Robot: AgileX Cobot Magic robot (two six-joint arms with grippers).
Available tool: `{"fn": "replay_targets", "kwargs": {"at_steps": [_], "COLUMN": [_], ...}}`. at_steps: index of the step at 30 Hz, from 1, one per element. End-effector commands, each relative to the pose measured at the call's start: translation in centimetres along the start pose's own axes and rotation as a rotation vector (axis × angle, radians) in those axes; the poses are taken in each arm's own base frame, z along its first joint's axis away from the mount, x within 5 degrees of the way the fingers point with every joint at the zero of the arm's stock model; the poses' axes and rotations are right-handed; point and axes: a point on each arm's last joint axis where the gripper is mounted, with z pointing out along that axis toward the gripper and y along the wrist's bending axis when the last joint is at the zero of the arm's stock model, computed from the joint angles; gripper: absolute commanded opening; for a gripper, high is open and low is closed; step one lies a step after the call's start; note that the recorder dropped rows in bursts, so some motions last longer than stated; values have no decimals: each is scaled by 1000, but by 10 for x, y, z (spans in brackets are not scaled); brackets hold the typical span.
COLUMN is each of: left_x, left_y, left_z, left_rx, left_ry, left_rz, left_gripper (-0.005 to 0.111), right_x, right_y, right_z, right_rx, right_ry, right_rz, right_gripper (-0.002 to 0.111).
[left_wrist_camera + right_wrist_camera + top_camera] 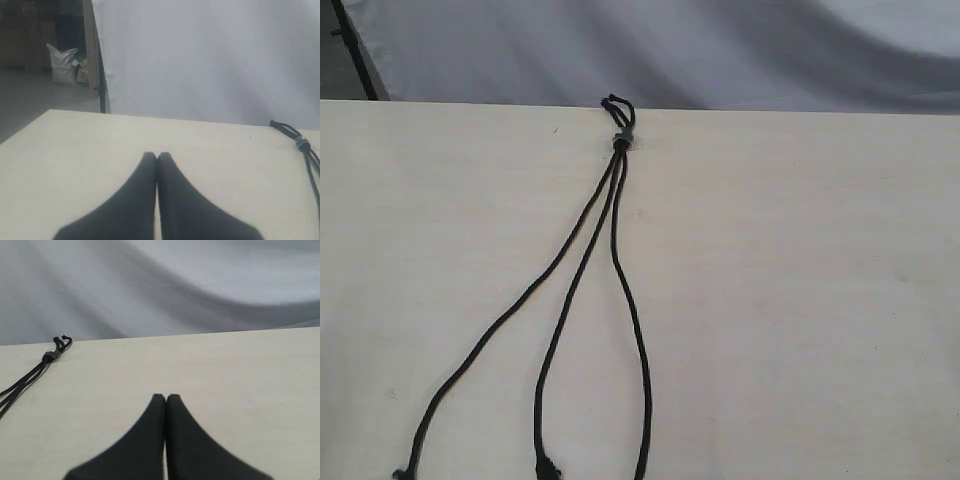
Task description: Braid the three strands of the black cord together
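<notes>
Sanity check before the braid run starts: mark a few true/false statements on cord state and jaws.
1. The three strands are already plaited. False: they lie separate, fanning out from the knot.
2. The knot sits close to the table edge by the grey backdrop. True.
3. The left jaws grip a strand. False: they are shut on nothing, away from the strands.
4. The right jaws are shut and empty. True.
5. Short loops stick out of the knot on the side away from the strands. True.
</notes>
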Motion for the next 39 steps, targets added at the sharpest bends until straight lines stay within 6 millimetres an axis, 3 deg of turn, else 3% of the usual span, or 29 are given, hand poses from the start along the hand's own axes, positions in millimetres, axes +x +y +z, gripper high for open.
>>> {"fn": "replay_targets", "kwargs": {"at_steps": [1,14,21,29,33,36,39], "left_x": [1,-2,-12,-38,-54,-64,-77], "left_y": [0,0,0,-1,-2,-4,-7], "left_z": [0,0,-1,-9,-18,-21,-12], "left_rx": [0,1,25,122,186,184,156], "left_ry": [0,-28,-138,-422,-622,-630,-515], "left_rz": [-9,-15,-307,-522,-482,-418,-342], "left_gripper": [0,0,0,0,0,0,0], "right_x": [0,0,-1,-33,-49,-54,-67], "right_y": [0,0,0,3,4,6,6], "right_z": [0,0,0,-7,-15,-16,-17], "right_rx": [5,5,3,-80,-137,-129,-105], "right_ry": [-8,-8,-27,-381,-564,-533,-455], "right_rz": [-5,-5,2,266,298,265,255], "right_gripper": [0,0,0,0,0,0,0]}}
